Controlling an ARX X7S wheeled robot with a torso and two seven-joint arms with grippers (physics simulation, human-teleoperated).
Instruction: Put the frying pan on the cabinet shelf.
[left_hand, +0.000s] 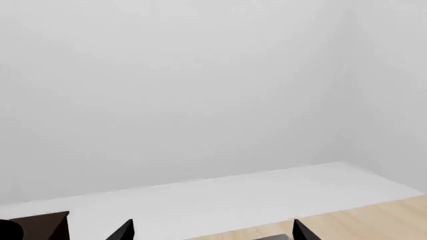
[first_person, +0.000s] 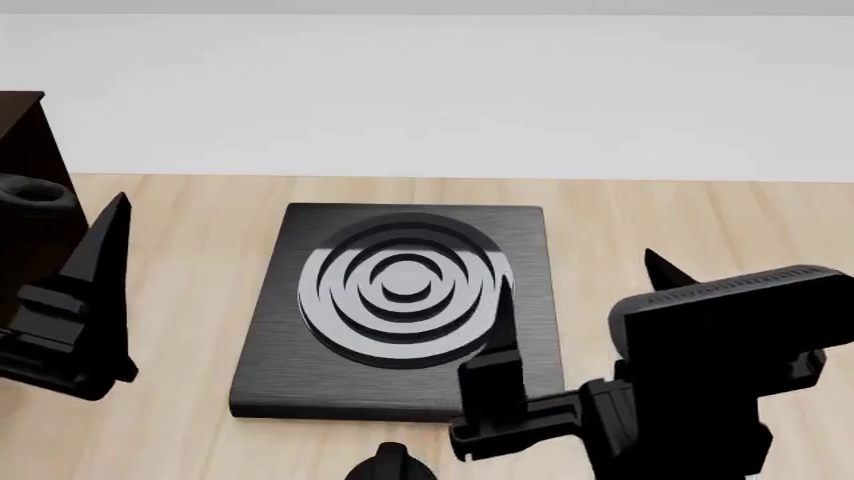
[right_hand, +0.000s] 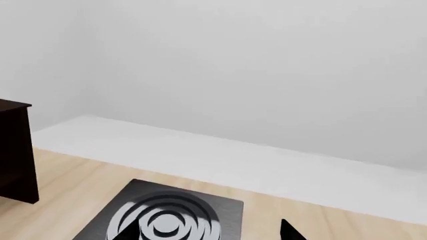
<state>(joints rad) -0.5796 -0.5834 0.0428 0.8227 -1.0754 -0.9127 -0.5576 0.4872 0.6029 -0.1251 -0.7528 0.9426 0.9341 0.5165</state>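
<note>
burner plate (first_person: 400, 310) centre, cabinet (first_person: 24, 180) left

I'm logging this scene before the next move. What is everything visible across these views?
burner plate: one, black with pale grey rings, middle of the counter
cabinet: one, very dark brown, left edge of the head view
dark round object: one, black, at the cabinet; too cut off to identify
knob: one, black, in front of the burner plate
counter: one, light wood
wall: white, behind the counter
left hand: black, open, empty, near the cabinet
right hand: black, open, empty, by the plate's right side
</note>
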